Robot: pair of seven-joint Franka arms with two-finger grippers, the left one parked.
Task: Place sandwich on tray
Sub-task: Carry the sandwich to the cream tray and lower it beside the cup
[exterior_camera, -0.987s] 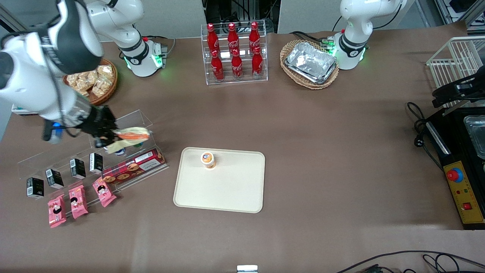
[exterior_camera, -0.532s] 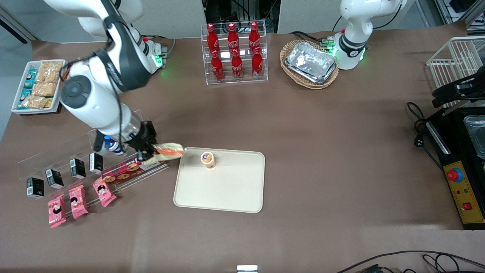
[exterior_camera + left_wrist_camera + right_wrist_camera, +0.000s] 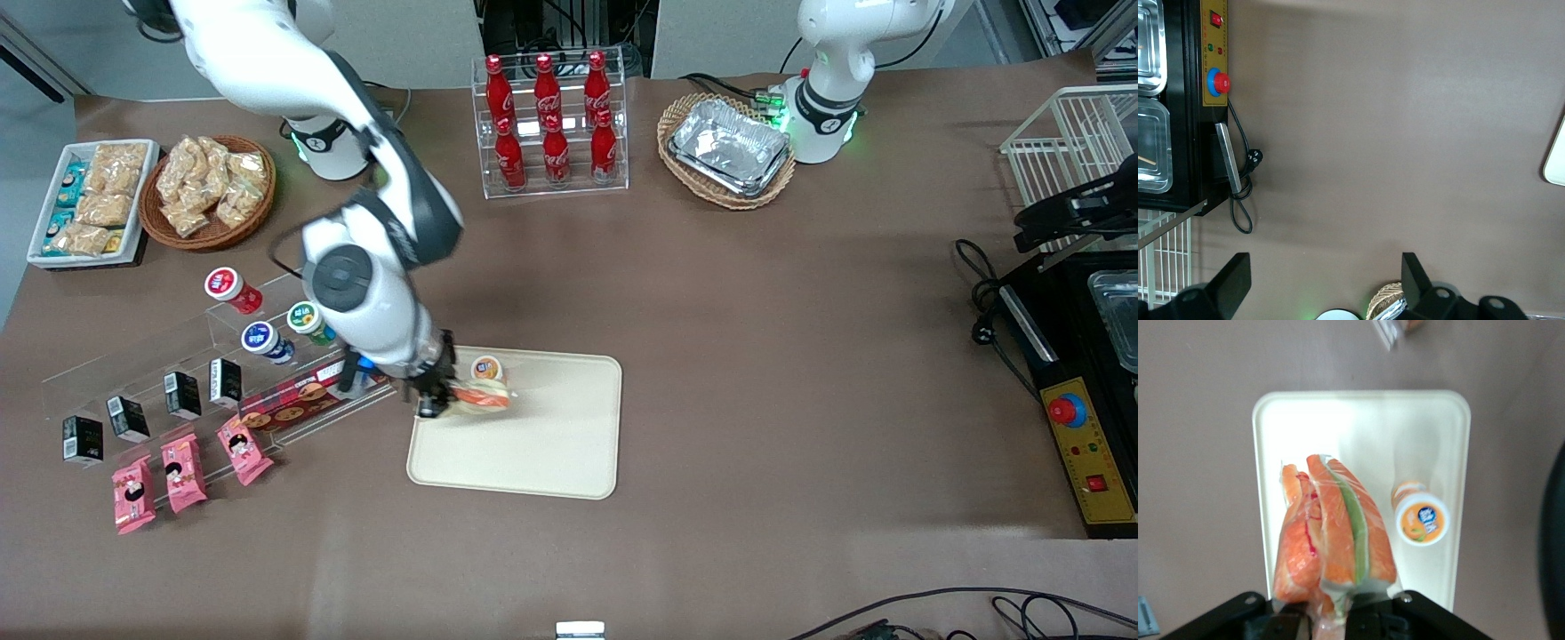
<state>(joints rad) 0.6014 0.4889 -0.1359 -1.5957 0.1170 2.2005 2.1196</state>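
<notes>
My right gripper (image 3: 437,396) is shut on one end of the plastic-wrapped sandwich (image 3: 481,397) and holds it above the cream tray (image 3: 551,444), over the tray's end toward the working arm. In the right wrist view the sandwich (image 3: 1335,533), orange with a green stripe, hangs from the gripper (image 3: 1333,613) above the tray (image 3: 1365,427). A small orange-lidded cup (image 3: 486,367) stands on the tray just beside the sandwich, farther from the front camera; it also shows in the right wrist view (image 3: 1421,521).
A clear stepped display rack (image 3: 160,373) with small cups, black cartons, a long red biscuit box (image 3: 302,400) and pink packets (image 3: 182,471) lies toward the working arm's end. Cola bottles (image 3: 549,124), a snack basket (image 3: 212,188) and a foil-tray basket (image 3: 727,149) stand farther from the camera.
The gripper has carried the sandwich from above the display rack sideways to above the tray, beside the orange-lidded cup. The arm no longer covers the snack basket, but still covers part of the rack.
</notes>
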